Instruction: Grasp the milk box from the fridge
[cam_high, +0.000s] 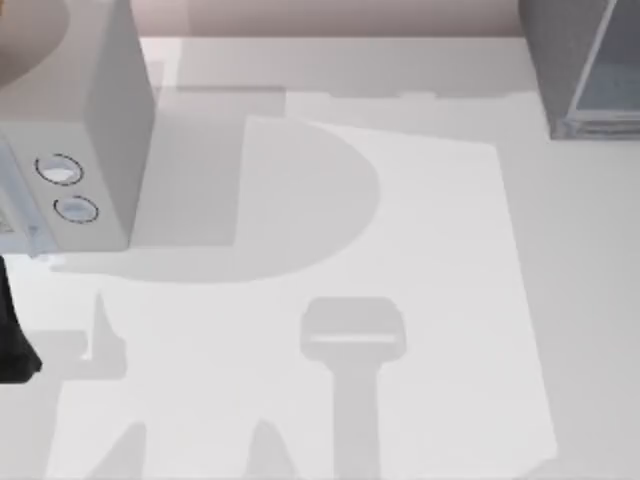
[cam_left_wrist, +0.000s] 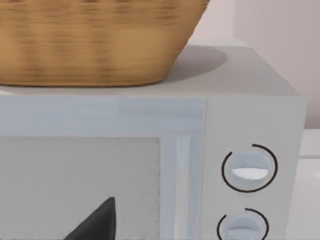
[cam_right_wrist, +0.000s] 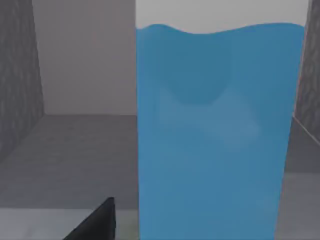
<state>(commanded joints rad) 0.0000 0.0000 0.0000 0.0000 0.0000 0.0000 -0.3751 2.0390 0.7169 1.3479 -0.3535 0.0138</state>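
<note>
Inside the fridge (cam_right_wrist: 75, 150), on its dark grey floor between the mottled side walls, the milk box (cam_right_wrist: 215, 135) stands upright, its sky-blue face very close to the right wrist camera. From above, the fridge (cam_high: 575, 60) sits at about 1 o'clock on the table (cam_high: 420, 300), the lighter grey box with two dials (cam_high: 70, 150) at about 10 o'clock. One dark fingertip (cam_right_wrist: 97, 220) of the right gripper lies just beside the carton's near edge; I cannot tell how wide that gripper stands or whether it has hold of anything. I judge the carton light, smooth and easily dented, so a moderate squeeze across the flat blue sides at mid-height suits it. My left arm idles facing the dialled box, under a wicker basket (cam_left_wrist: 95, 40).
</note>
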